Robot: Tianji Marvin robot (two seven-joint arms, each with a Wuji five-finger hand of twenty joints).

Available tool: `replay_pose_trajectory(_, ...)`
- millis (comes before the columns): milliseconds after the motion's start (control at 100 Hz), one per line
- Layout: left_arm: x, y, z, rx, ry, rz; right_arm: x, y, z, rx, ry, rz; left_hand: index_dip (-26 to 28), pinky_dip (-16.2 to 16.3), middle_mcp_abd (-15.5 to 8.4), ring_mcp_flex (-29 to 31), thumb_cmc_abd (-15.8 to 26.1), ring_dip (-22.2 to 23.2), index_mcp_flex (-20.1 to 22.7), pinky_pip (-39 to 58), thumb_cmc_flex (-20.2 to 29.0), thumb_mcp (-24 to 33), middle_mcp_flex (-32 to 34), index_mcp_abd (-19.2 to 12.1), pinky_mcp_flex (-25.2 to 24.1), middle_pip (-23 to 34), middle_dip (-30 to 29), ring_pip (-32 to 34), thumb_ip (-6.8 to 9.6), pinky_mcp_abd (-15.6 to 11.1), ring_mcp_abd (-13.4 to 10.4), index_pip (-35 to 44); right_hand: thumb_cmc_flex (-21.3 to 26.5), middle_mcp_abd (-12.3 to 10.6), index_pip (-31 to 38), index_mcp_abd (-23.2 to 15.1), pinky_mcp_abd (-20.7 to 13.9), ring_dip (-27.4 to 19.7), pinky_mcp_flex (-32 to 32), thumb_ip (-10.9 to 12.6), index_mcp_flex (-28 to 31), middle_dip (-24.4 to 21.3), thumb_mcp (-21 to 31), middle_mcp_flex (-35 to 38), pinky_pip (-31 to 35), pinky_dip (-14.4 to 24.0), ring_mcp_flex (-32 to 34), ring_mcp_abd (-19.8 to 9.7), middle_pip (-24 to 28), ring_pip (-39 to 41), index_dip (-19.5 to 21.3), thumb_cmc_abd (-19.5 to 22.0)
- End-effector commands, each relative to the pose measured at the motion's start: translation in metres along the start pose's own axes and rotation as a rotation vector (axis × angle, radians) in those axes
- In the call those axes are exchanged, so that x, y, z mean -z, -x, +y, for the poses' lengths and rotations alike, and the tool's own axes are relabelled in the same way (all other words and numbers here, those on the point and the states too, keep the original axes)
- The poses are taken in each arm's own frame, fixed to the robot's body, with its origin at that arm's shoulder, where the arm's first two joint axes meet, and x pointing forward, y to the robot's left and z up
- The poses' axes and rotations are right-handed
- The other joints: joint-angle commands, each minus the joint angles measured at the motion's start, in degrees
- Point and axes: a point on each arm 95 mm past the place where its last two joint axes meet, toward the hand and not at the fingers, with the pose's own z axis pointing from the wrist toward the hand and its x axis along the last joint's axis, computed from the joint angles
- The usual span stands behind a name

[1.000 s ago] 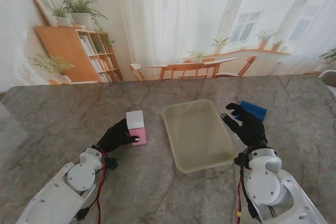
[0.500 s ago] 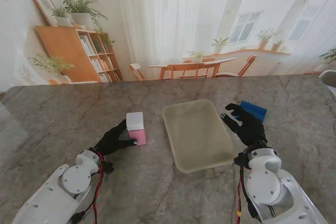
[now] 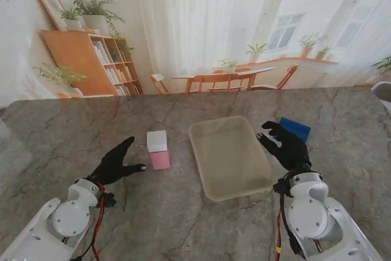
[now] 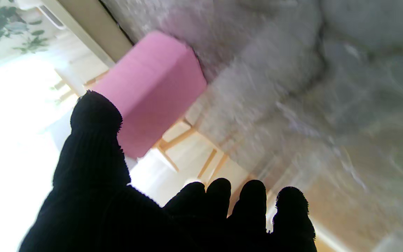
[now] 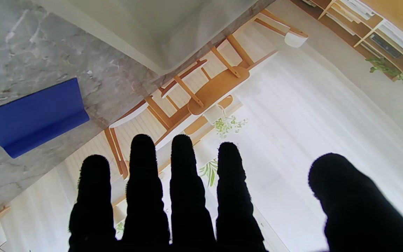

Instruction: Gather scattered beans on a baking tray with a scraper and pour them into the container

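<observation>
Left of the pink container [image 3: 159, 150], the left hand [image 3: 115, 165] has withdrawn, fingers spread, empty.

A grey marble-patterned table [image 3: 201, 224] carries a pale cream rectangular baking tray [image 3: 230, 157], a pink box with a white lid [image 3: 159, 150] to its left, and a flat blue scraper [image 3: 295, 129] to its right.

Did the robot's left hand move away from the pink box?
Yes. The left hand pulled back toward the robot's left and nearer to me, off the pink box, which stayed put beside the tray.
</observation>
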Motion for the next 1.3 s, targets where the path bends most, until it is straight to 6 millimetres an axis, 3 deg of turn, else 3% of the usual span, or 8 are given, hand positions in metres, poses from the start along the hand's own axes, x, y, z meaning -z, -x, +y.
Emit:
replay_pose_trajectory(0,0.009,-0.003,-0.007,-0.006,-0.050,-0.001,0.004,0.003,0.000,0.007,-0.016,0.002,1.3,1.1,-2.3,-0.2,2.0,-0.4,-1.2,0.8,-0.1,0.4,0.7,0.1,0.4,0.1,-0.3,-0.5,2.31,-0.5,-1.8,1.6,-0.8,-1.0,0.0,-1.6,0.2,0.4,0.6,0.8,0.1,0.4,0.0,0.0,-0.7,1.3,0.6,-1.2,-0.1,-0.5,-1.0,-0.1)
replay_pose_trajectory(190,0.022,-0.031,-0.032,-0.023,-0.226,0.037,0.010,0.008,0.002,-0.012,-0.017,-0.011,3.3,2.0,-4.3,4.0,6.0,-0.2,2.6,3.6,-0.2,0.2,5.3,-2.3,2.6,0.9,0.2,-0.3,2.32,-0.3,-3.0,3.9,-0.9,-1.8,-1.0,-1.5,1.1,-0.4,4.5,0.8,-1.1,-0.2,-0.2,-0.9,0.0,2.2,2.9,-2.1,-1.1,-1.9,-1.5,0.0)
replay_pose_trajectory(240,0.023,-0.039,-0.037,-0.007,-0.262,0.053,0.010,0.009,0.002,-0.027,-0.015,-0.008,4.1,2.3,-5.0,6.6,8.3,-0.1,5.1,4.3,0.3,-0.5,8.3,-5.6,3.7,1.4,0.6,-0.4,2.21,0.0,-3.6,4.7,-0.6,-1.9,-1.2,-1.3,0.7,-0.8,5.5,0.8,-1.5,-0.5,-0.4,-1.3,-0.3,2.4,3.4,-2.3,-1.3,-3.0,-1.6,0.1)
replay_pose_trajectory(310,0.022,-0.048,-0.042,0.031,-0.301,0.073,0.011,0.009,0.002,-0.050,-0.007,-0.002,5.0,2.8,-5.0,9.0,11.6,0.0,7.5,5.0,0.7,-0.9,12.4,-7.2,5.4,2.0,1.3,-0.6,2.32,0.8,-3.7,5.3,-0.2,-1.8,-1.7,-0.9,-0.7,-1.3,6.6,0.8,-2.3,-0.9,-0.7,-2.2,-0.7,2.5,3.6,-2.2,-1.7,-4.2,-1.7,0.3)
replay_pose_trajectory(380,0.019,-0.056,-0.046,0.072,-0.336,0.092,0.011,0.008,0.002,-0.062,0.012,0.007,6.5,4.7,-5.4,14.3,12.8,1.0,11.9,7.3,0.8,-1.3,18.1,-8.9,9.2,3.1,2.5,0.4,2.35,4.2,-3.2,6.8,-0.1,-1.6,-2.4,-0.5,-1.4,-1.3,7.8,0.8,-4.1,-1.0,-0.8,-2.6,-0.5,2.5,3.9,-2.2,-1.8,-4.4,-1.8,0.5)
replay_pose_trajectory(470,0.014,-0.062,-0.047,0.114,-0.362,0.110,0.011,0.009,0.002,-0.059,0.024,0.013,7.4,6.7,-5.5,16.7,13.1,1.7,13.4,9.6,0.6,-1.4,20.3,-9.9,11.1,3.3,3.1,0.8,2.40,6.7,-2.7,7.0,-0.8,-1.9,-1.7,-1.2,0.0,-0.8,10.5,0.7,-2.7,-0.8,-1.1,-2.2,1.2,3.1,5.0,-2.5,-1.2,-3.6,-1.4,0.9)
replay_pose_trajectory(750,0.010,-0.062,-0.040,0.224,-0.317,0.143,0.013,0.012,0.002,-0.066,0.016,-0.015,8.6,9.3,-5.8,19.5,12.7,3.1,15.1,12.7,0.7,-1.5,22.6,-11.2,12.0,3.6,3.8,1.6,2.39,10.3,-1.6,7.4,-0.3,-2.0,-1.9,-1.6,1.9,0.0,10.5,0.7,-3.1,-0.9,-2.9,-2.1,2.0,4.6,4.6,-2.6,-1.0,-3.1,-1.3,1.4)
replay_pose_trajectory(1290,0.016,-0.063,-0.036,0.220,-0.276,0.131,0.011,0.012,0.000,-0.076,0.053,-0.031,9.1,10.8,-6.1,19.6,11.6,4.1,15.3,13.8,1.0,-1.3,22.5,-11.3,11.6,3.4,3.8,1.6,2.39,10.1,-1.6,7.2,0.0,-1.7,-2.4,-1.5,1.3,0.2,9.1,0.8,-4.3,-0.9,-3.4,-3.7,1.0,5.3,3.2,-2.2,-1.3,-2.6,-1.3,1.7)
